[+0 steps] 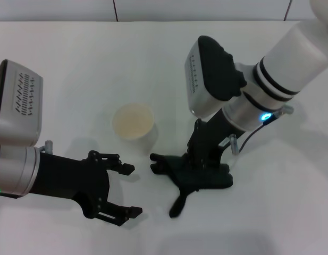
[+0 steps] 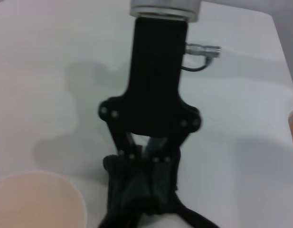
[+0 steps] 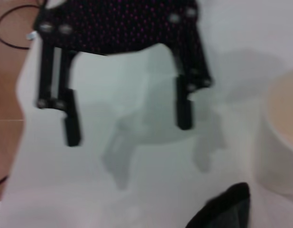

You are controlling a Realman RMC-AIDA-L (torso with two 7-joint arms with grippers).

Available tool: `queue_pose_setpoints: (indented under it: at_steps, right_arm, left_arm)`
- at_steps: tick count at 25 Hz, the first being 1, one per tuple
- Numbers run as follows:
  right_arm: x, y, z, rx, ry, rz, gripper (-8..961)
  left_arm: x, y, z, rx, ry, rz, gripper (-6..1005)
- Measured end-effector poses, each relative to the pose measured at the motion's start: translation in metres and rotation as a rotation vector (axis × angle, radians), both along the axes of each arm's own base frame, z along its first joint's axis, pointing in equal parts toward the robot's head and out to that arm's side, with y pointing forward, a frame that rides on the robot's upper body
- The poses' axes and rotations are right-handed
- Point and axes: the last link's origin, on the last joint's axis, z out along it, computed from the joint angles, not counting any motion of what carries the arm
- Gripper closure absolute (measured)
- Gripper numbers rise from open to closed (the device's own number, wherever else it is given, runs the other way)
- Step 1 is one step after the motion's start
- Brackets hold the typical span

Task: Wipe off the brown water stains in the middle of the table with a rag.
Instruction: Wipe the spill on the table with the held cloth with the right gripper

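From the head camera, the table (image 1: pixel 73 69) is a plain white top, smooth and a bit shiny, with soft shadows under both arms and a pale wall with dark seam lines running along the far edge. A cream paper cup (image 1: pixel 133 122) stands roughly mid-table, so I'll place everything off that. The right gripper (image 1: pixel 198 169) comes down just to the cup's right and slightly nearer the robot, its fingers pinched together on the rag (image 1: pixel 193 179), a dark charcoal cloth pressed flat on the table with a narrow tab trailing toward the robot. The left gripper (image 1: pixel 131 190) sits low over the table on the cup's near-left side, fingers spread wide with nothing in them, close to the rag but not touching it. I can't make out the brown stain anywhere, could be under the cloth, can't tell. Left wrist camera: the right gripper (image 2: pixel 146 159) stands upright with its fingers buried in the rag (image 2: pixel 137 199), cup (image 2: pixel 37 202) rim beside it, white table (image 2: pixel 241 95) all around. Right wrist camera: the left gripper (image 3: pixel 128 124) hangs spread apart over the table (image 3: pixel 137 190), casting a grey shadow, the cup (image 3: pixel 279 133) wall off to one side, a rag (image 3: pixel 227 209) corner in the foreground, and a strip of brownish floor past the table edge.
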Motion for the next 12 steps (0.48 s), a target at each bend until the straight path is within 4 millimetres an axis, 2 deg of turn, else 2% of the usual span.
queue_pose_setpoints:
  at_steps: [6, 12]
  right_arm:
    - [0.015, 0.026, 0.012, 0.116, -0.031, 0.027, 873]
    - [0.023, 0.043, 0.019, 0.226, -0.060, 0.069, 874]
  left_arm:
    - [0.000, -0.001, 0.000, 0.001, -0.009, 0.002, 104]
    - [-0.001, -0.001, 0.001, 0.006, -0.014, 0.006, 104]
